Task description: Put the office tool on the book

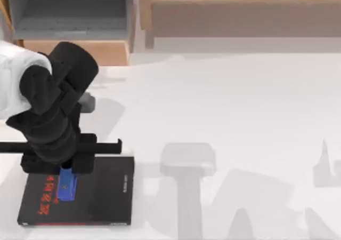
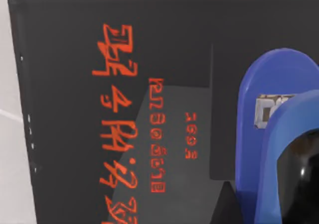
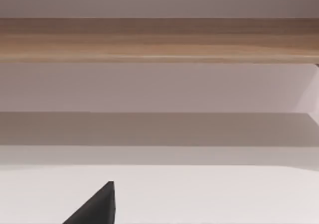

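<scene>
top view: the left arm reached over the near left corner of the white desk point(image 1: 240, 106). the left claw point(image 1: 66, 170) sat above the flat rectangular black book with red lettering point(image 1: 101, 197), which lay flat at that corner. the small narrow blue office tool point(image 1: 67, 186) pointed out from under the claw over the lettered part of the cover; whether it touched the cover could not be told. how far the claw was spread could not be told. a wooden shelf unit point(image 1: 234, 10) stood along the far edge.

left wrist view: the black cover point(image 2: 75, 45) with red lettering point(image 2: 117, 124) lay below, and the blue tool point(image 2: 279, 124) was close to the camera, over the cover.

right wrist view: a wooden shelf board point(image 3: 159, 40) crossed above the white surface.
</scene>
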Controlling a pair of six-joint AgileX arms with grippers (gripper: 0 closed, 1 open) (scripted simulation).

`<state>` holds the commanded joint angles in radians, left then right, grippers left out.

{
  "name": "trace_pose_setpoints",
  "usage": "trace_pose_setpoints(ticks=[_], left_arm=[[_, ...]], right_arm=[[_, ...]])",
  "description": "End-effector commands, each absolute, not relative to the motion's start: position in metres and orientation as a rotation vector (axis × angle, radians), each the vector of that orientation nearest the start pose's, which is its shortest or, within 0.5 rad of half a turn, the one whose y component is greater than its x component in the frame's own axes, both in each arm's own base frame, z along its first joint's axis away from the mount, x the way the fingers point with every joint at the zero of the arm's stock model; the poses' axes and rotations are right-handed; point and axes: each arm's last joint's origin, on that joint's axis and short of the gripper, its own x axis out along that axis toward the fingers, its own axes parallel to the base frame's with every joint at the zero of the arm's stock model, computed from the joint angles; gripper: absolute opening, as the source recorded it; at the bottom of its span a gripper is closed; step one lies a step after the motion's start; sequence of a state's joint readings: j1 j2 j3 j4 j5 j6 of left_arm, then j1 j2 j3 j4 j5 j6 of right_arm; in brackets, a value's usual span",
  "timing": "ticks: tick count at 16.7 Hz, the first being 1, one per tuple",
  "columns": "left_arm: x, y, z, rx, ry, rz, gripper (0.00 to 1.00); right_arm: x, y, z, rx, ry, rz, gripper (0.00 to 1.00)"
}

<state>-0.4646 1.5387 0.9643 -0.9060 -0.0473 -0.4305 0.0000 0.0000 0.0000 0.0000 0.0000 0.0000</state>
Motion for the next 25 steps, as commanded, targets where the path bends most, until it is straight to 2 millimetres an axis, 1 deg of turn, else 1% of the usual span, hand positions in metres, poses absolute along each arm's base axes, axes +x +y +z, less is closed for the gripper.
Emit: trace_pose_setpoints(ticks=[3, 8, 12, 25], left_arm=[[0.239, -0.116, 0.177, 0.026, 1.474, -0.018, 0.00], [0.240, -0.116, 0.154, 0.027, 1.469, -0.021, 0.00], [0.240, -0.116, 0.152, 0.027, 1.469, -0.021, 0.00], [0.240, -0.116, 0.152, 0.027, 1.469, -0.021, 0.98]], right_arm=[[0.106, -0.001, 0.160, 0.000, 0.000, 0.000, 1.00], [0.106, -0.001, 0.160, 0.000, 0.000, 0.000, 1.00], [0.106, -0.001, 0.160, 0.000, 0.000, 0.000, 1.00], [0.106, -0.001, 0.160, 0.000, 0.000, 0.000, 1.00]])
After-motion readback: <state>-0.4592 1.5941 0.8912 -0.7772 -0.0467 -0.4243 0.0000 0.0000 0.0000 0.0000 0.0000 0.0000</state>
